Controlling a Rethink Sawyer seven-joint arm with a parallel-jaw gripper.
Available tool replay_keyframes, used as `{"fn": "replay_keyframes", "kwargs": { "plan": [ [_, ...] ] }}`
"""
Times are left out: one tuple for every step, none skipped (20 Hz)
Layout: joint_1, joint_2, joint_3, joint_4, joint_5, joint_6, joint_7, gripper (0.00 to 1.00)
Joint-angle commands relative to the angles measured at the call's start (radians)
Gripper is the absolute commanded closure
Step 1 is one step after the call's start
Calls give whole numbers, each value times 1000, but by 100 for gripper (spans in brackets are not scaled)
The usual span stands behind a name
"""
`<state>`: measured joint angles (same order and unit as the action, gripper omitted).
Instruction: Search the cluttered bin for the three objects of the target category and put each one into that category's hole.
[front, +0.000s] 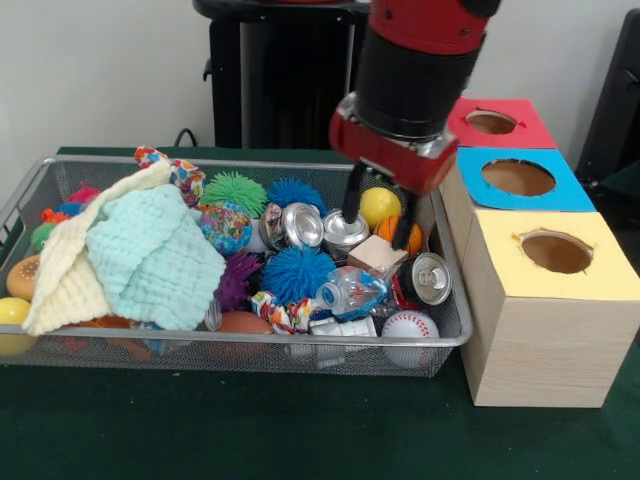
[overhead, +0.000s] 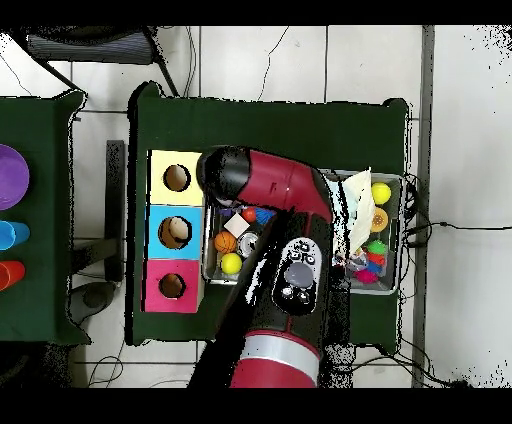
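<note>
My gripper (front: 377, 220) hangs open over the right end of the wire bin (front: 40, 345), its black fingers (front: 352, 205) above the clutter and holding nothing. Between and behind the fingers sits a yellow ball (front: 380, 205); an orange ball (front: 413, 238) is by the right finger. Silver cans lie close by: one (front: 303, 224) to the left, one (front: 343, 231) at the left finger, one (front: 430, 278) to the front right. A tan block (front: 377, 255) lies just below. In the overhead view the arm (overhead: 285, 190) hides the gripper.
Three boxes with holes line the bin's right side: yellow (front: 556, 252), blue (front: 518, 177), red (front: 491, 122). A teal cloth (front: 150, 255) over a cream cloth (front: 60, 270) covers the left half. Spiky balls (front: 297, 272) and a crushed bottle (front: 350, 292) fill the middle; a baseball (front: 408, 325) lies in the front right corner.
</note>
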<state>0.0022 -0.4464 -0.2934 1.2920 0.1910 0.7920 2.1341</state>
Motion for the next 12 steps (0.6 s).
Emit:
{"fn": "replay_keyframes", "kwargs": {
  "plan": [
    [-77, 51, 124, -16, -95, -16, -126, 0],
    [-82, 52, 130, -7, -98, -18, -124, 0],
    [-93, 57, 139, 2, -105, -21, -122, 0],
    [-103, 66, 150, 10, -107, -36, -121, 0],
    [-111, 71, 162, 21, -111, -48, -118, 0],
    [-115, 78, 169, 28, -116, -58, -115, 0],
    [-120, 85, 176, 35, -122, -68, -112, 0],
    [-124, 92, 180, 35, -127, -67, -109, 0],
    [-128, 99, 185, 35, -133, -66, -107, 0],
    [-134, 103, 192, 42, -140, -84, -105, 0],
    [-142, 107, 201, 49, -145, -100, -104, 0],
    [-149, 111, 209, 55, -151, -115, -104, 0]
  ]
}}
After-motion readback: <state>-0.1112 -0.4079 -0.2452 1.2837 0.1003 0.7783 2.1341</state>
